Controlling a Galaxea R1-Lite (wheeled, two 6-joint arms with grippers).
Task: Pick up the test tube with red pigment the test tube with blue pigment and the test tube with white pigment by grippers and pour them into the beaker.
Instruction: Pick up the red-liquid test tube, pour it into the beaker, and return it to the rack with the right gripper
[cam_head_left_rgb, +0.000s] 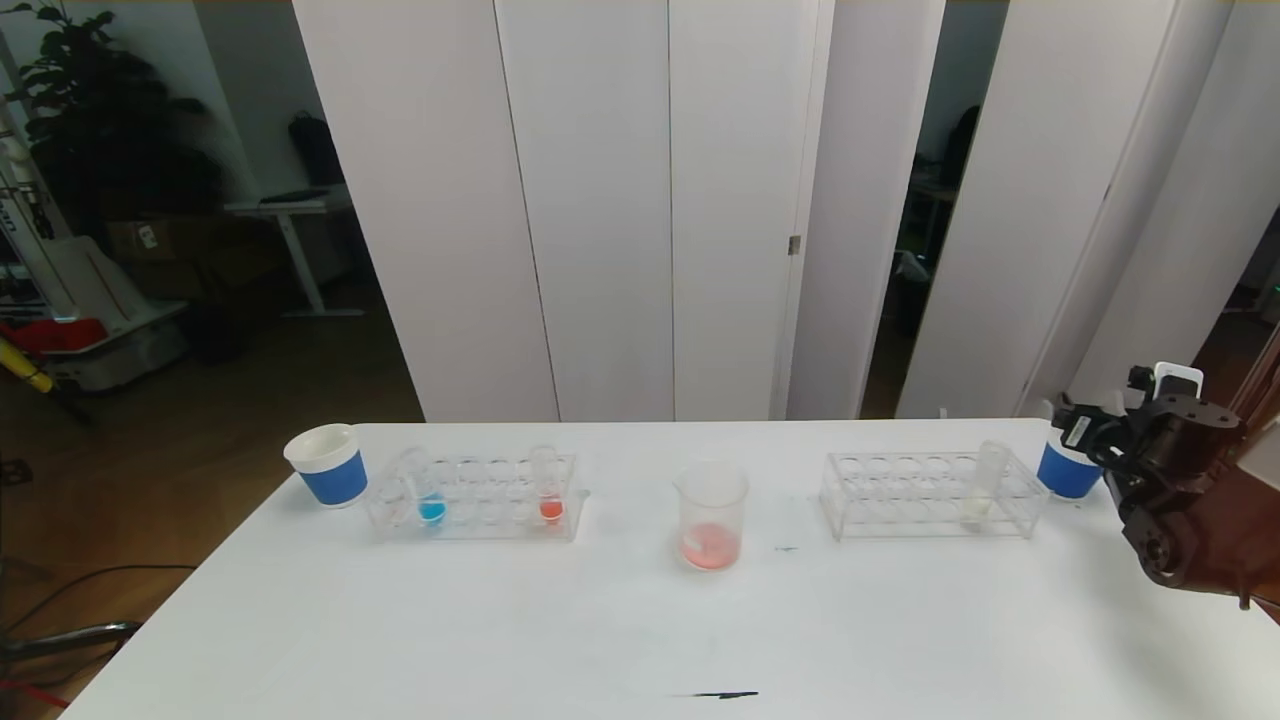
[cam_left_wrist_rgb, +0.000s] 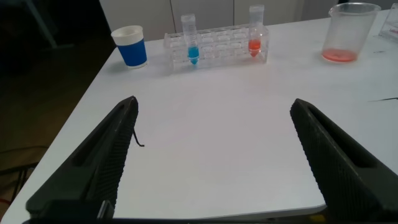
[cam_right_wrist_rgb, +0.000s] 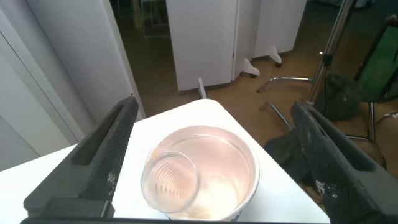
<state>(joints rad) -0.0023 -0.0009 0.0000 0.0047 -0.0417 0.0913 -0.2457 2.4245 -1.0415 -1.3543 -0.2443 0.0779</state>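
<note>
On the smooth white bench (cam_head_left_rgb: 400, 620) before pale panels | clear flared beaker (cam_head_left_rgb: 711, 515), red liquid | left pincer (cam_left_wrist_rgb: 214, 155) spread wide, empty | right pincer (cam_right_wrist_rgb: 214, 155) spread, empty, above cup (cam_right_wrist_rgb: 205, 171)

The right gripper (cam_head_left_rgb: 1075, 440) hides part of the cup (cam_head_left_rgb: 1066, 473) under it, and its fingertips are not clear from the head view. The white tube (cam_head_left_rgb: 986, 482) is too pale to read. The left gripper (cam_left_wrist_rgb: 214, 165) is cut off by the edge.
</note>
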